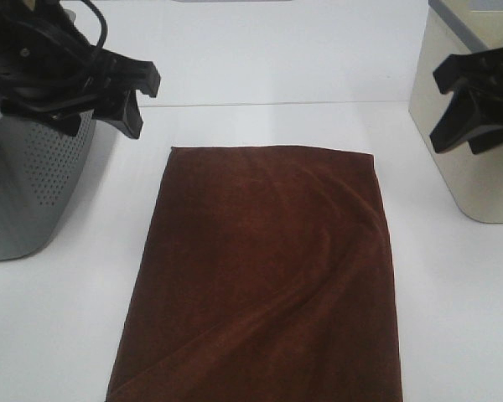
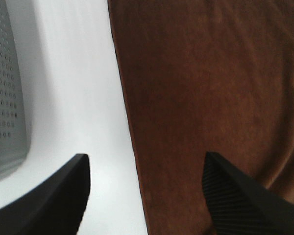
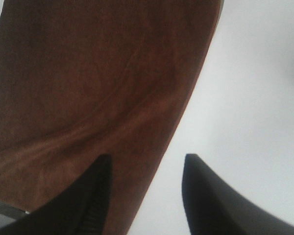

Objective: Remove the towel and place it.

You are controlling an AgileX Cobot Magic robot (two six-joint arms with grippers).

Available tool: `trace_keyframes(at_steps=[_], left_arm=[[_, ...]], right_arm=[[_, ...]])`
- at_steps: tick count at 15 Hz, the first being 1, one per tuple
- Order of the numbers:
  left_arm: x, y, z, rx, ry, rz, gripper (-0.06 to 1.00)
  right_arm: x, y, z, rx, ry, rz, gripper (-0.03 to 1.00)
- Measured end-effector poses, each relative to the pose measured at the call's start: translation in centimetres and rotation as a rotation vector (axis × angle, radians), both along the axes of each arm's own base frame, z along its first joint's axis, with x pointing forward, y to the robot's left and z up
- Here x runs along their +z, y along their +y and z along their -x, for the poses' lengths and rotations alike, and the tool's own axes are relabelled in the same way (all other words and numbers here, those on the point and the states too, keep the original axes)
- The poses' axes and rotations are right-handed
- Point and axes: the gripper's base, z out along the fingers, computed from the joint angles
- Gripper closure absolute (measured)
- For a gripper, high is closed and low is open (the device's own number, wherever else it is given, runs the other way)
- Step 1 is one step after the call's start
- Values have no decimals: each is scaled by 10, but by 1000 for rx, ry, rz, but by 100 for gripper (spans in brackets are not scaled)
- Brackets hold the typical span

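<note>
**Open jaws poised over the towel's side edges**

The left gripper (image 1: 142, 102) (image 2: 146, 161) has its jaws spread wide and holds nothing. They straddle the left edge of the large dark brown velvety rectangular towel (image 1: 264, 276) (image 2: 206, 88) (image 3: 88, 73). The right gripper (image 1: 440, 113) (image 3: 147, 159) is less widely spread, and empty, over the right edge. The towel lies flat on the white table (image 1: 59, 335), between the grey perforated basket (image 1: 25, 184) at left and the beige box (image 1: 465, 126) at right. Judging this as the approach to a grasp, each gripper should descend on its own far corner, pinch at the hem, and both rise together to keep the cloth level.
</note>
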Motion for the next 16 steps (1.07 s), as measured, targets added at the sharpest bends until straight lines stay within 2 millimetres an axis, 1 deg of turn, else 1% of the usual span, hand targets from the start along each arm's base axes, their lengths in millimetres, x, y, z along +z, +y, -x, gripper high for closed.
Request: trace_keyframes(at_steps=[2, 3, 4, 6, 7, 8, 10, 12, 14, 16], left_arm=[[-12, 1, -32, 25, -5, -8, 32], [-19, 3, -49, 45, 2, -14, 32], [-31, 4, -66, 60, 18, -25, 32], [-48, 4, -96, 67, 27, -42, 32], [-55, 1, -109, 67, 24, -43, 32], [-61, -3, -122, 68, 17, -42, 32], [-71, -11, -144, 64, -1, -36, 32], [-82, -19, -164, 60, -22, -30, 32], [-99, -26, -180, 55, -24, -33, 32], [-114, -30, -192, 56, -18, -36, 32]], right_arm=[[-5, 7, -37, -4, 4, 2, 54], [-11, 11, -55, -5, 15, 4, 54], [-21, 14, -73, -6, 33, 8, 54], [-39, 21, -106, -6, 52, 12, 54], [-45, 24, -122, -7, 46, 14, 54], [-57, 26, -137, -6, 49, 25, 54], [-76, 28, -161, -17, 49, 63, 54], [-105, 26, -181, -46, 70, 126, 54], [-126, 24, -196, -73, 81, 176, 54], [-146, 25, -207, -80, 95, 192, 54]])
